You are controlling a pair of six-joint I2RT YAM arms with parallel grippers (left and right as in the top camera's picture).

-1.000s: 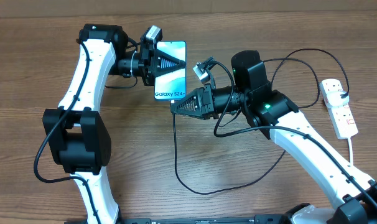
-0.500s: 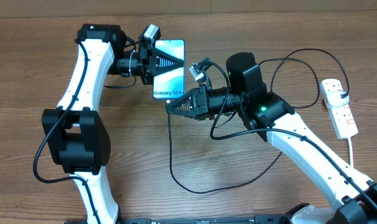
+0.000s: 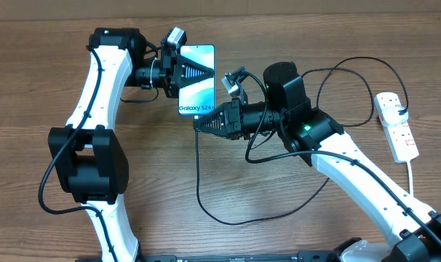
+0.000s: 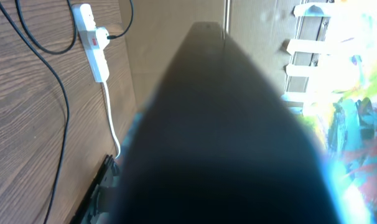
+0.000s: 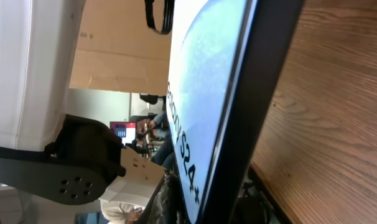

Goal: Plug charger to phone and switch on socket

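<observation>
My left gripper (image 3: 209, 75) is shut on the phone (image 3: 201, 96) and holds it above the table, its light blue screen up and the "Galaxy S24+" edge toward the right arm. The phone's dark body (image 4: 226, 137) fills the left wrist view and hides the fingers. My right gripper (image 3: 197, 125) is shut just below that short edge, with the thin black charger cable (image 3: 198, 175) hanging from its tip. The plug tip itself is hidden. In the right wrist view the phone (image 5: 207, 81) stands edge-on, very close. The white socket (image 3: 396, 127) lies at the far right.
The charger cable loops across the table front (image 3: 235, 221) and runs back up to the socket, also seen in the left wrist view (image 4: 94, 43) with its thick white cord (image 4: 111, 118). The white left arm (image 5: 33, 74) stands behind the phone.
The right gripper has slid a little to the left under the phone's short edge, taking the hanging cable with it. The phone has drifted slightly left and up.
</observation>
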